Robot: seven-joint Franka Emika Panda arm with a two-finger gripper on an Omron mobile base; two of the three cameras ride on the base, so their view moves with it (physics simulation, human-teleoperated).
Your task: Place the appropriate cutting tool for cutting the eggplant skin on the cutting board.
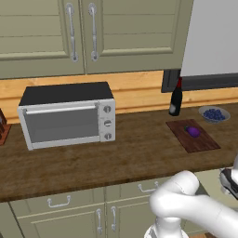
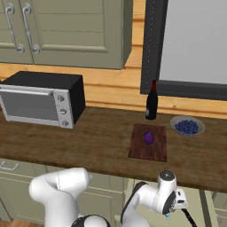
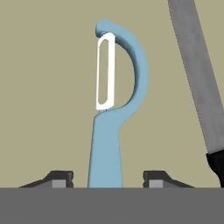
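Observation:
The cutting tool [image 3: 109,118] is a light-blue peeler with a white blade, lying on an olive surface in the hand view. My gripper [image 3: 108,177] is open, its two dark fingertips either side of the peeler's handle with gaps on both sides. In the right base view the gripper [image 2: 170,212] hangs low, below the front edge of the counter. The purple eggplant [image 1: 193,132] [image 2: 148,138] lies on the dark reddish-brown cutting board [image 1: 201,142] [image 2: 151,151] on the worktop.
A grey knife [image 3: 197,78] with a black handle lies just right of the peeler. On the counter stand a toaster oven [image 1: 67,116], a dark wine bottle [image 1: 175,98] behind the board and a bowl of blueberries [image 1: 214,114] to its right.

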